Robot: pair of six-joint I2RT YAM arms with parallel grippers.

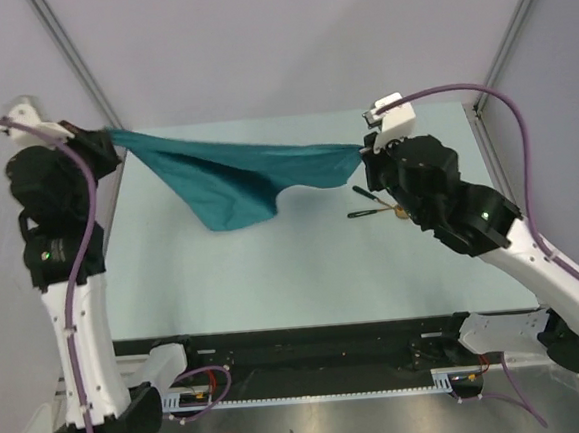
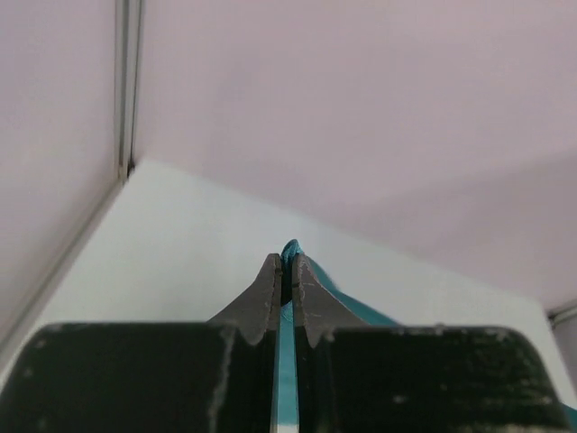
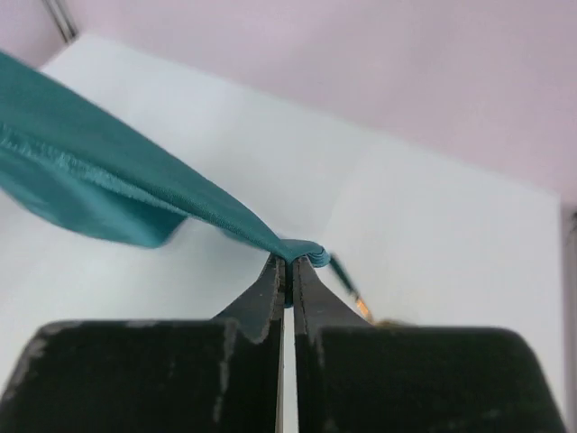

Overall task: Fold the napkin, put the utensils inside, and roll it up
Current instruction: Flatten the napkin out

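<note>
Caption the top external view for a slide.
Left tool and right tool hold the wrinkly teal cloth napkin stretched between them; slim dark-handled utensils lie nearby.

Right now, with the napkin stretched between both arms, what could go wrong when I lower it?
1. The left gripper and right gripper each pinch only a small bit of the napkin at their fingertips, so pulling it tauter may slip a corner out.
2. The utensils lie on the table close by the right gripper. Lowering there may knock them or bury them under cloth.
</note>
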